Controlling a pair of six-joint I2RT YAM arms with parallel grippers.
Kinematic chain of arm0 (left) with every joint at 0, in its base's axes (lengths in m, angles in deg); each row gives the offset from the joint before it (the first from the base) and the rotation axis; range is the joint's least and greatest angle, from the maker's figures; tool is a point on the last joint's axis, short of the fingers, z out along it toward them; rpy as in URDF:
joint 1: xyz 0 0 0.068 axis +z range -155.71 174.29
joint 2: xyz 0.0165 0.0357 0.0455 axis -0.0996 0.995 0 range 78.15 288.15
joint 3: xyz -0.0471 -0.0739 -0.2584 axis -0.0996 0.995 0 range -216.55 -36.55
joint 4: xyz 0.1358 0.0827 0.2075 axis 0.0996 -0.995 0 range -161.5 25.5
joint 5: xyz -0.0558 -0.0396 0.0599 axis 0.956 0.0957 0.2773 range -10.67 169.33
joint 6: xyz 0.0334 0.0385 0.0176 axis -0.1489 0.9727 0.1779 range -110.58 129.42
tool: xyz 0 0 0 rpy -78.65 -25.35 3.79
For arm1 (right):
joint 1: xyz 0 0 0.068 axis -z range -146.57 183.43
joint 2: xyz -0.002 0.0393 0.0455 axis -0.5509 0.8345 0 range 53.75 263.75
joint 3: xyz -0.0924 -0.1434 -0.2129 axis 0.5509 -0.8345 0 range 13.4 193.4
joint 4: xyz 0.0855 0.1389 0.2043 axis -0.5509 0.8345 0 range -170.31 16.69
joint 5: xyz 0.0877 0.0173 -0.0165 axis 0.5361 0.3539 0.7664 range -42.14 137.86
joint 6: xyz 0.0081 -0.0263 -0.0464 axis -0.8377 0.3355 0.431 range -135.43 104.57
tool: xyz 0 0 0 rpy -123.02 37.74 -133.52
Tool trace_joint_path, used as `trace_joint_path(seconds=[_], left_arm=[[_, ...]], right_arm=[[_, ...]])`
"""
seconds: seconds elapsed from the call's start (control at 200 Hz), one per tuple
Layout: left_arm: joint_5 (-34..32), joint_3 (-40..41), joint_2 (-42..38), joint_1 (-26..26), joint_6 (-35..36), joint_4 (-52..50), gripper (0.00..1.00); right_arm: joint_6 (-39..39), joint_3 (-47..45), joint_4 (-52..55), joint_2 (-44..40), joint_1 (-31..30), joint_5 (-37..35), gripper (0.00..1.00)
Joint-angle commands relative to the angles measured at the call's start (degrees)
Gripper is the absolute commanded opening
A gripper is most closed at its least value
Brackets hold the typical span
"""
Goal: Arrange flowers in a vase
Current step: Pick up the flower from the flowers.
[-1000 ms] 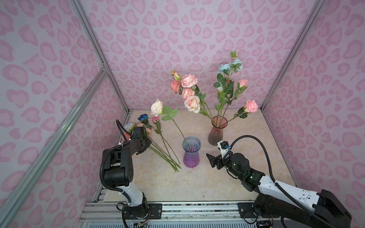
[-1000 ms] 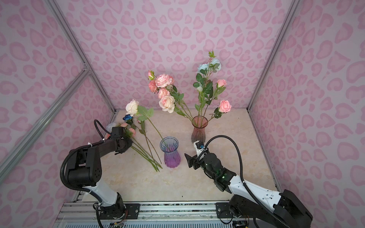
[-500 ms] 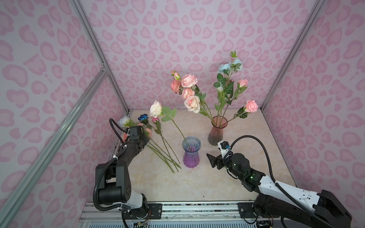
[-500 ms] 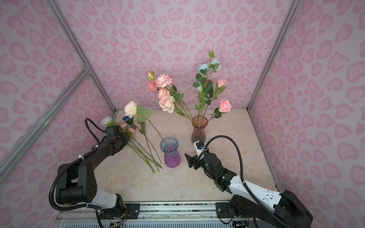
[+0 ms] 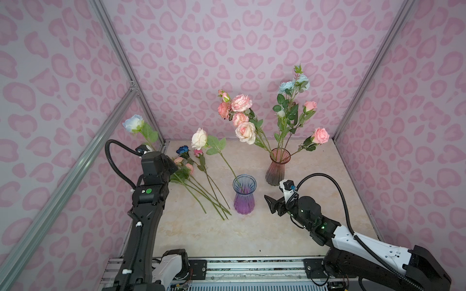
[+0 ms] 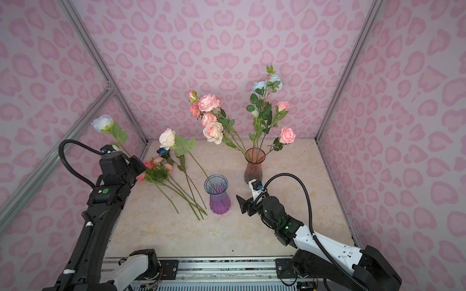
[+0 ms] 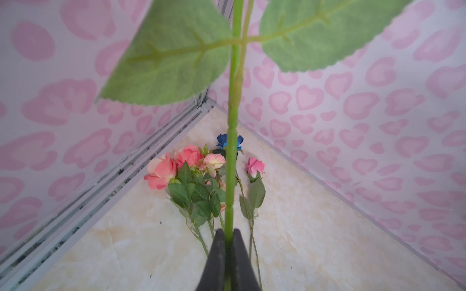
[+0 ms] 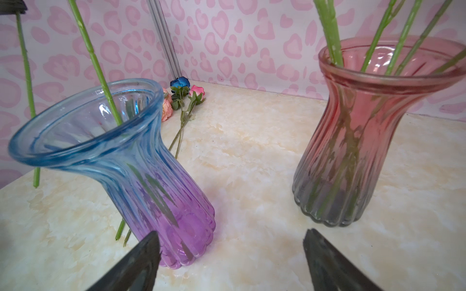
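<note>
Up goes the left arm since a second ago: it was down among the loose blooms, and now the left pincer (image 7: 228, 234) is raised with the pale blue rose (image 5: 133, 123) lifted clear of the heap and its head up by the side wall. That pincer is clenched tight on the green stem (image 7: 232, 151), just below the pair of leaves. Over on the other side nothing has changed; the right pincer (image 8: 230, 236) waits with its jaws spread, grasping nothing, low on the bench (image 5: 227, 236) beside the blue-and-purple vase (image 5: 244, 194).

So the pick looks done and the carry is on. The next move calls for swinging the rose across to a vase mouth, keeping the stem close to upright so its foot drops inside the rim. The lower stem hangs free below the grip, though whether its tip has fully cleared the bench is hard to judge from here.

What's in the way? The cream rose (image 5: 199, 138) already leans out of the blue-and-purple vase towards the left arm, right across the approach. The pile of loose flowers (image 5: 191, 171), dark blue bloom (image 5: 182, 150) among them, lies between arm and vase. The pink vase (image 5: 277, 168) behind is already crowded with stems, and the waiting right pincer stands close to the nearer vase
</note>
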Motion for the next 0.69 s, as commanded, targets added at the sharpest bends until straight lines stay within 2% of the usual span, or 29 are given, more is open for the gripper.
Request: trace_joint_path(seconds=[0.0,0.095,0.19,0.29,0.42,0.565,0.69], left_arm=[[0.2,-1.6,-5.8,-0.1,5.6,-2.9,0.03],[0.8,-3.8,-10.4,-0.6,6.5,-5.5,0.03],[0.5,-2.6,-15.6,-1.9,6.7,-5.1,0.03],[4.3,-0.9,-19.6,-3.2,7.7,-3.5,0.03],[10.9,-1.2,-19.5,-6.5,9.6,-1.6,0.03],[13.1,-3.4,-19.4,-14.4,11.9,4.6,0.03],[17.2,-7.0,-15.4,-19.8,13.9,8.3,0.03]], right_arm=[[-0.6,0.1,0.7,-1.2,0.0,-0.7,0.9],[-0.7,0.3,1.7,-2.4,0.0,-1.0,0.9],[-0.8,0.4,1.5,-3.1,0.0,-0.9,0.9],[-2.9,0.8,0.2,-4.2,0.0,0.9,0.9],[-5.4,3.2,1.7,-7.0,0.0,2.9,0.9],[-5.5,4.2,3.1,-7.3,0.0,1.9,0.9],[-6.7,3.9,3.4,-7.7,0.0,1.8,0.9]])
